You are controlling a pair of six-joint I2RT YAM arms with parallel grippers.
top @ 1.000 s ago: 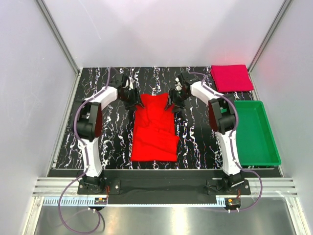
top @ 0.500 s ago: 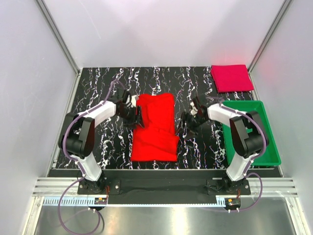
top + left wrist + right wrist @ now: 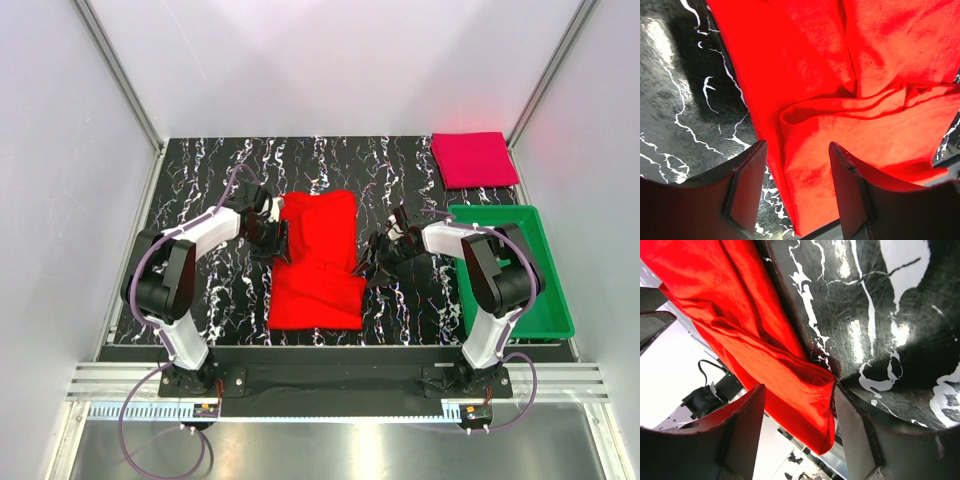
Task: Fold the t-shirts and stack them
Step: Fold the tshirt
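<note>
Where the red shirt (image 3: 318,262) lies: middle of the tabletop (image 3: 400,170), its long way running far to near, between the two hands
Red shirt, shape: partly folded and rumpled; the far part is narrower and smoother, the near part wider, with creases across the middle
Crimson shirt (image 3: 473,159): folded into a flat square at the far right corner of the tabletop, well apart from the red shirt and from both hands
Stack: not yet made; the two shirts lie apart
Left hand (image 3: 283,238): released, low at the red shirt's left edge along its far half; its fingers (image 3: 747,185) are spread, with the cloth's edge and a fold showing in the gap and nothing pinched
Right hand (image 3: 368,266): released, low at the red shirt's right edge about midway along; its fingers (image 3: 855,440) are spread, the hem lies in the gap close to one finger, and I cannot tell whether it touches
Tray (image 3: 525,290): green, at the right side of the tabletop, just nearer than the crimson shirt; the right arm's elbow overlaps its left side in the top view
</note>
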